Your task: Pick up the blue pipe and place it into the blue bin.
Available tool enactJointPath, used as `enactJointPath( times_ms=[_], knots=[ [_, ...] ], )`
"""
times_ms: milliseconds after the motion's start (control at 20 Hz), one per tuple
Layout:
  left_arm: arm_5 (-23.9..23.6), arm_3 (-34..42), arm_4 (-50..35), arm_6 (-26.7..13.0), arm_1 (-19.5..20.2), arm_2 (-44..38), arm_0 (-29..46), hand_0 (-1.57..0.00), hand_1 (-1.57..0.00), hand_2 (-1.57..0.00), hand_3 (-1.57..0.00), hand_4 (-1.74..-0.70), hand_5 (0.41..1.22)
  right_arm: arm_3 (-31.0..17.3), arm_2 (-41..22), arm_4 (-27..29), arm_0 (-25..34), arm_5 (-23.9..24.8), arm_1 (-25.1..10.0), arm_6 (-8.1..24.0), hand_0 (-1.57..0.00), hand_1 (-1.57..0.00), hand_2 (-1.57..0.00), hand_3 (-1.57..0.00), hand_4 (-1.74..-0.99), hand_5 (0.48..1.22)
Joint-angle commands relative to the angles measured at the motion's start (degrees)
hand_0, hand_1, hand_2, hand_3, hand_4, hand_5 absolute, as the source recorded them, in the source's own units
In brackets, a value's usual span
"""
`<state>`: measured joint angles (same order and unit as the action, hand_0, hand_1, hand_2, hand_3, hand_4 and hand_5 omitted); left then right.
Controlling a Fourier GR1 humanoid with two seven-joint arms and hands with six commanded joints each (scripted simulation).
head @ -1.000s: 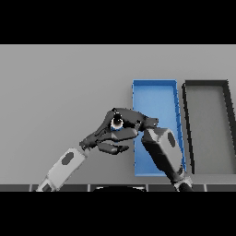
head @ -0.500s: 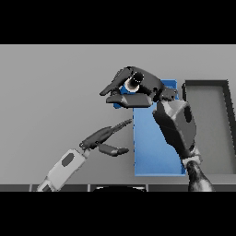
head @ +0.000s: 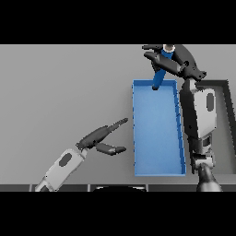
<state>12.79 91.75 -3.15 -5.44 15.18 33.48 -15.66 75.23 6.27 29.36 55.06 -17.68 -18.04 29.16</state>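
Observation:
The blue pipe (head: 161, 73) hangs tilted above the far end of the blue bin (head: 157, 131), its lower end over the bin's far rim. My right hand (head: 175, 61) is shut on the pipe's upper part, high over the bin's far right corner. The pipe's pale top end shows just above the fingers. My left hand (head: 100, 137) stands open over the table to the left of the bin, holding nothing.
A black bin (head: 227, 124) sits right of the blue bin, partly hidden behind my right arm (head: 199, 120). Grey table (head: 60, 92) stretches to the left and far side.
My right hand has carried the pipe up and farther right, from the bin's left edge to over its far end. The left hand stayed low and left of the bin.

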Motion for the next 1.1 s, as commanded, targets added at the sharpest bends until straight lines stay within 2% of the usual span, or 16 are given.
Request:
enactJointPath(
  times_ms=[0, 100, 200, 350, 450, 550, 600, 750, 850, 900, 950, 1000, 1050],
  knots=[
    [0.0, 0.1, -0.2, -0.4, -0.1, -0.1, -0.6, 0.00, 0.00, 0.00, 0.00, -0.83, 0.461, -0.8, 0.7, -0.5, -0.9, 0.3, 0.0, 0.2, -1.57, -1.57, -1.57, -1.57, -1.499, 1.221],
    [0.1, 0.5, -0.1, 0.5, 0.1, -0.1, -0.6, 0.00, 0.00, 0.00, 0.00, -0.83, 0.462, -2.1, 1.8, -1.7, -4.4, -0.1, -0.3, 0.4, -1.57, -1.57, -1.57, -1.57, -1.499, 1.221],
    [0.3, 0.4, -0.1, 0.4, 0.2, -0.1, -0.5, 0.00, 0.00, 0.00, 0.00, -0.83, 0.464, -1.3, 1.7, -3.8, -8.1, 1.5, 0.1, 3.3, -1.57, -1.57, -1.57, -1.57, -1.499, 1.221],
    [0.6, 0.7, -0.6, 0.1, 0.6, -0.3, -0.1, 0.00, 0.00, 0.00, 0.00, -0.83, 0.469, -0.4, 1.4, -6.8, -14.4, 4.7, 1.5, 5.8, -1.57, -1.57, -1.57, -1.57, -1.499, 1.221],
    [0.3, 0.3, 0.1, 0.7, 0.2, 0.3, 0.3, 0.00, 0.00, 0.00, 0.00, -0.83, 0.470, -1.0, -1.3, -7.3, -18.0, 7.7, -0.2, 5.8, -1.57, -1.57, -1.57, -1.57, -1.499, 1.221],
    [0.1, 1.1, 0.4, 0.4, 0.3, 0.5, 0.5, 0.00, 0.00, 0.00, 0.00, -0.83, 0.470, -2.1, -4.5, -6.9, -19.7, 9.1, -2.0, 5.8, -1.57, -1.57, -1.57, -1.08, -1.586, 1.221],
    [0.0, 0.8, 0.2, 0.4, -0.1, 0.4, 0.2, 0.00, 0.00, 0.00, 0.00, -0.83, 0.471, -2.1, -7.0, -5.7, -21.1, 10.2, -3.2, 5.8, -1.57, -1.57, -1.57, -1.18, -1.569, 1.221],
    [0.0, 0.6, 0.1, -0.5, -0.2, 0.2, -0.3, 0.00, 0.00, 0.00, 0.00, -0.83, 0.475, -3.0, -15.0, -1.8, -23.8, 14.0, -7.4, 5.8, -1.57, -1.57, -1.57, -0.69, -1.653, 1.205],
    [0.1, 1.0, -0.1, 0.5, 0.4, 0.1, 0.4, 0.00, 0.00, 0.00, 0.00, -0.83, 0.474, -4.5, -21.8, 3.0, -24.2, 19.2, -10.8, 5.8, -1.57, -1.57, -1.57, -1.01, -1.583, 1.199],
    [0.1, 0.8, 0.1, 0.2, 0.3, 0.3, 0.6, 0.00, 0.00, 0.00, 0.00, -0.83, 0.474, -5.6, -26.0, 8.4, -23.8, 22.9, -13.5, 5.8, -1.46, -1.38, -1.33, -0.81, -1.534, 1.190],
    [-0.1, 0.6, 0.3, -0.5, -0.1, 0.4, 0.1, 0.00, 0.00, 0.00, 0.00, -0.83, 0.476, -6.8, -30.0, 12.9, -22.6, 24.0, -15.7, 5.8, -1.17, -1.11, -1.07, -0.65, -1.477, 1.178],
    [-0.1, 1.1, 0.3, -0.3, -0.3, 0.8, 0.4, 0.00, 0.00, 0.00, 0.00, -0.83, 0.476, -6.9, -33.5, 17.1, -21.8, 25.0, -17.2, 5.8, -0.94, -0.88, -0.85, -0.52, -1.404, 1.159],
    [-0.1, 1.2, 0.3, -0.4, -0.4, 0.9, 0.5, 0.00, 0.00, 0.00, 0.00, -0.83, 0.476, -7.5, -37.1, 20.8, -20.2, 26.0, -19.0, 5.8, -0.75, -0.71, -0.68, -0.41, -1.344, 1.172]
  ],
)
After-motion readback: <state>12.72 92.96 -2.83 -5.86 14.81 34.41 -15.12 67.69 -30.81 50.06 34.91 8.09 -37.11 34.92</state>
